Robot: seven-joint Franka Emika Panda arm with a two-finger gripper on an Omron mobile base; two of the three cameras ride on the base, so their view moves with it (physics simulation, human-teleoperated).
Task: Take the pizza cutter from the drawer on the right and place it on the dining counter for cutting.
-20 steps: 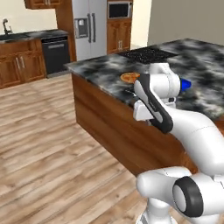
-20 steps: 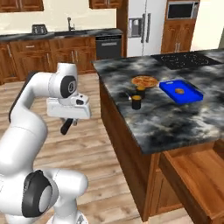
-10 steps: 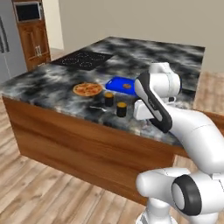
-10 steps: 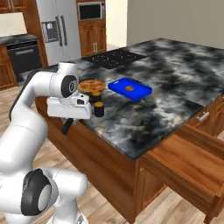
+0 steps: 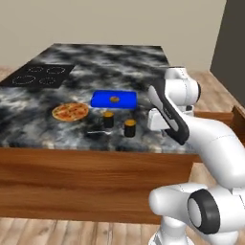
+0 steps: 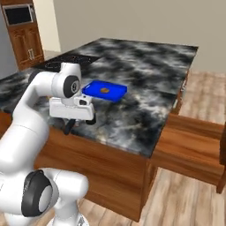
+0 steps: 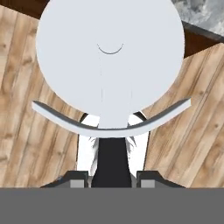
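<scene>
The pizza cutter (image 7: 109, 57) hangs in my gripper (image 7: 112, 180), which is shut on its short black handle; the white round wheel points away from the hand. Wood floor lies beneath it in the hand view, and a corner of the dark stone top shows at the upper right. From the right base camera my gripper (image 6: 69, 127) sits just off the near edge of the dining counter (image 6: 145, 70), about level with the top. The drawer (image 6: 190, 148) stands pulled open at the counter's right end. The arm hides the hand in the left base view, beside the dining counter (image 5: 119, 62).
On the counter lie a round orange pizza (image 5: 70, 112), a blue tray (image 5: 114, 99) holding a small brown item, two dark shakers (image 5: 109, 119) (image 5: 129, 128) near the front edge, and a black cooktop (image 5: 40, 75) at the far left. The open drawer juts out over the floor.
The base has swung around the counter, so the whole scene has shifted in both base views. The arm keeps its pose and the gripper stays shut on the cutter.
</scene>
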